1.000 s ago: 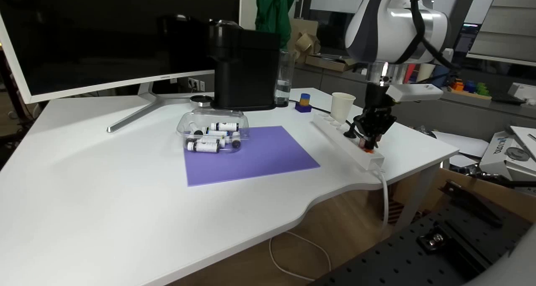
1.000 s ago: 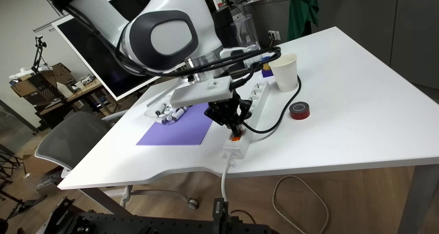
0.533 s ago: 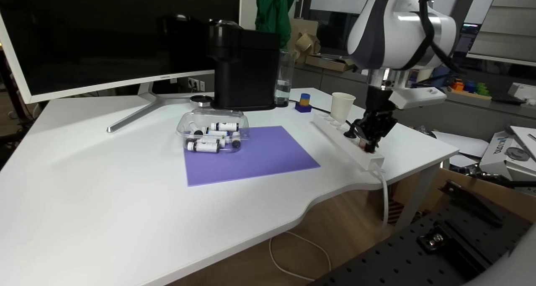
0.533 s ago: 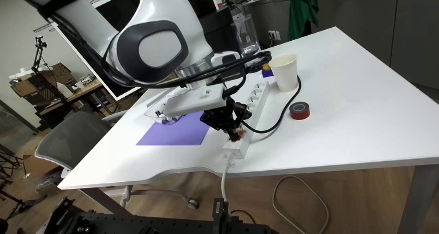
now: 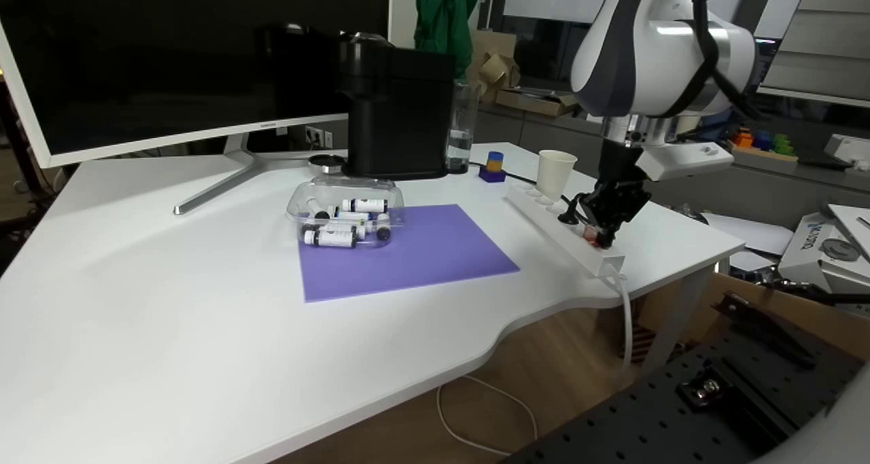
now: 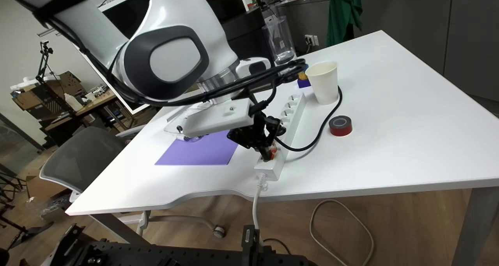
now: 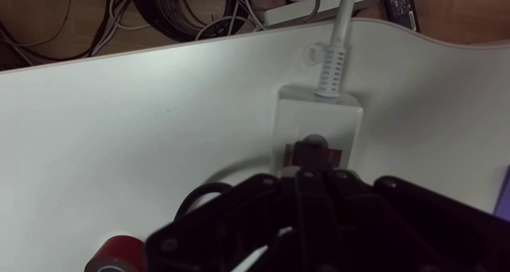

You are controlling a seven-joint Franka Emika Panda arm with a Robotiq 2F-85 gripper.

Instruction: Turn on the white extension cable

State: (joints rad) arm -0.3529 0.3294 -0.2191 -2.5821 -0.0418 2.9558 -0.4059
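Observation:
The white extension cable, a long white power strip (image 5: 554,232), lies on the white table near its edge; it also shows in an exterior view (image 6: 293,122) and in the wrist view (image 7: 318,116). Its white cord (image 7: 331,71) runs off the table edge. The red switch (image 7: 334,157) sits at the cord end and shows orange-red in an exterior view (image 6: 272,155). My gripper (image 7: 312,150) points down with its fingers together and nothing between them. In both exterior views the fingertips (image 5: 603,242) (image 6: 266,157) are at the switch, seemingly touching it and partly hiding it.
A black cable (image 6: 325,124) is plugged in beside the gripper. A paper cup (image 6: 323,83), a red tape roll (image 6: 340,126) and a small block cluster (image 5: 493,168) stand nearby. A purple mat (image 5: 421,253) bears a clear box (image 5: 394,209). A black machine (image 5: 401,111) stands behind.
The arm has tilted. The fingertips have shifted slightly toward the cord end of the strip. The visible orange patch of the switch now lies behind the fingertips.

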